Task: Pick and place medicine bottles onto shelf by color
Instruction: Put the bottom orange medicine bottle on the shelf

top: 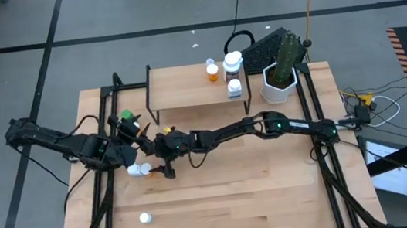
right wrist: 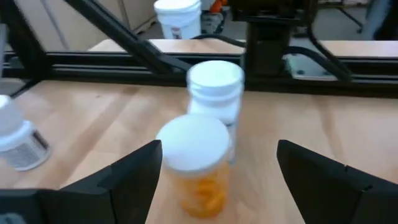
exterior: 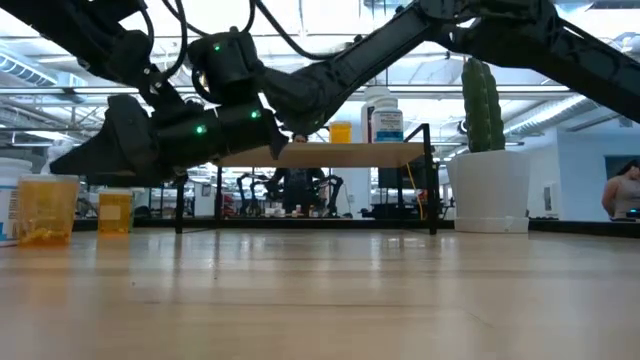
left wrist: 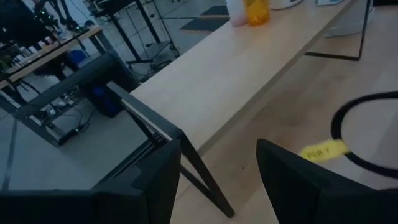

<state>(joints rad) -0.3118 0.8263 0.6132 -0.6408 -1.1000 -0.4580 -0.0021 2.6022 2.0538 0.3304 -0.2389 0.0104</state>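
Near the table's left side, an orange bottle with a white cap (right wrist: 198, 168) stands upright with a white bottle (right wrist: 214, 93) right behind it; from above they show as two white caps (top: 139, 169). My right gripper (right wrist: 219, 146) is open, with a finger on either side of the orange bottle and not touching it. Another white bottle (right wrist: 18, 146) is off to one side. My left gripper (left wrist: 217, 155) is open and holds nothing, beside the shelf's left end (left wrist: 205, 81). An orange bottle (top: 212, 71) and three white ones (top: 234, 75) stand on the shelf's (top: 185, 87) right end.
A green-capped bottle (top: 127, 116) stands by the left gripper (top: 137, 130). A small white bottle (top: 145, 217) sits near the table's near edge. The cactus pot (top: 279, 81) stands right of the shelf. Two orange bottles (exterior: 45, 210) show at the left in the low view. The arms come close but do not cross.
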